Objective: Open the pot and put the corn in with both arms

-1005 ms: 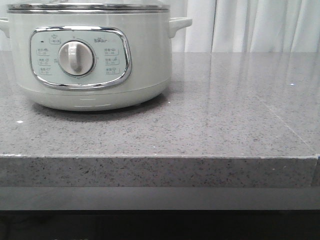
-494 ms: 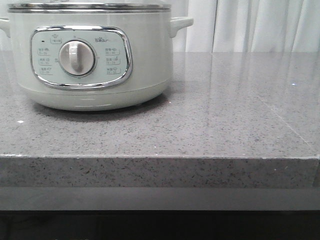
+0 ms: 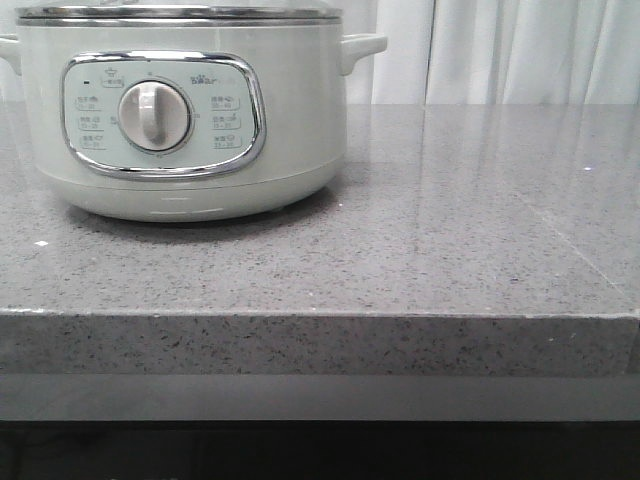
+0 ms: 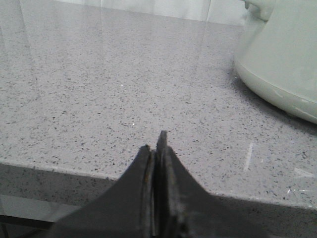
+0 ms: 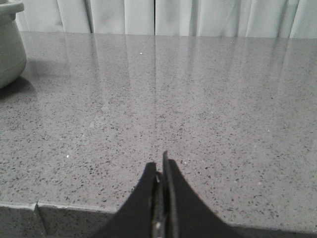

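The pale mint-green pot (image 3: 180, 110) stands at the left of the grey counter, its steel-rimmed lid (image 3: 180, 12) on and its cream dial (image 3: 153, 115) facing me. A part of its side also shows in the left wrist view (image 4: 282, 59) and in the right wrist view (image 5: 10, 44). My left gripper (image 4: 157, 145) is shut with nothing in it, low at the counter's front edge. My right gripper (image 5: 159, 166) is likewise shut and empty at the front edge. No corn shows in any view. Neither gripper appears in the front view.
The speckled grey stone counter (image 3: 450, 230) runs from its front edge (image 3: 320, 318) back to white curtains (image 3: 520, 50). A side handle (image 3: 362, 45) sticks out from the pot's right.
The front view has shifted very slightly, so the pot sits a few pixels further right in the picture. Nothing else differs.
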`<state>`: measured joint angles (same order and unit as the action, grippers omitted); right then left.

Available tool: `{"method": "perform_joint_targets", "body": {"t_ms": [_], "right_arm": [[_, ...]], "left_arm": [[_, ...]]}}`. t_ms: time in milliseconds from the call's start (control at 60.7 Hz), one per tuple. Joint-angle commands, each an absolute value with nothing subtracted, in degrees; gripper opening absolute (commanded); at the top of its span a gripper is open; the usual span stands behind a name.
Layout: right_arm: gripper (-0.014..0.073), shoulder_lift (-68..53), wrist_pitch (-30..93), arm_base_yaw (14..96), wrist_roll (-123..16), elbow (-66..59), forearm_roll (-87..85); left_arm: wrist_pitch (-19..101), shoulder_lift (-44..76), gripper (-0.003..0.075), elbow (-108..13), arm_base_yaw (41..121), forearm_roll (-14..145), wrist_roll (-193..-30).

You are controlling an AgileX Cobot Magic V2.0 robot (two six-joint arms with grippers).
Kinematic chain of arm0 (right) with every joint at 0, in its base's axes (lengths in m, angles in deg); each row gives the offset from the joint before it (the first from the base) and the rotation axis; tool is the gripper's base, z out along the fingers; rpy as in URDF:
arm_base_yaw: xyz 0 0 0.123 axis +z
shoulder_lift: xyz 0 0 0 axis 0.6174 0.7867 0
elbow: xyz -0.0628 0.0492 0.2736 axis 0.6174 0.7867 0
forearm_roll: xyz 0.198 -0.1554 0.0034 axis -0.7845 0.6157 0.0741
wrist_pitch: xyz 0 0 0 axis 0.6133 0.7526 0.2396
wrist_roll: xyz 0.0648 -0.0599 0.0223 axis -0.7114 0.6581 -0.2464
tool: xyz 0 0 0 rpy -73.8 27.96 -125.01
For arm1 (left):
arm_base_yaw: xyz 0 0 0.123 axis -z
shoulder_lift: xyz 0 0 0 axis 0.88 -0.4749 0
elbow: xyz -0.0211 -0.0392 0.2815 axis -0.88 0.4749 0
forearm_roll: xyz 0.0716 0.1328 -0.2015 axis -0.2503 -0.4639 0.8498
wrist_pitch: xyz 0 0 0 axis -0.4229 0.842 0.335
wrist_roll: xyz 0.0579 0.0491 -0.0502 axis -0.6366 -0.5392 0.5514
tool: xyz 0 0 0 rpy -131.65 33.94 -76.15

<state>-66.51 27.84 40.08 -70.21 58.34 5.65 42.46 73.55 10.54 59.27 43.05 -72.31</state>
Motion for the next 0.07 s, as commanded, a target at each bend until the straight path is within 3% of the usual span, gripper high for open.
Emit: {"method": "perform_joint_targets", "body": {"t_ms": [0,49], "right_arm": [[-0.0067,-67.79,23.81,39.73,-70.06,58.17,6.22],[-0.0067,-67.79,23.81,39.73,-70.06,58.17,6.22]], "left_arm": [[37.51,74.86,-0.0018,10.36,59.13,43.54,-71.67],[37.51,74.86,-0.0018,10.36,59.13,43.54,-71.67]]}}
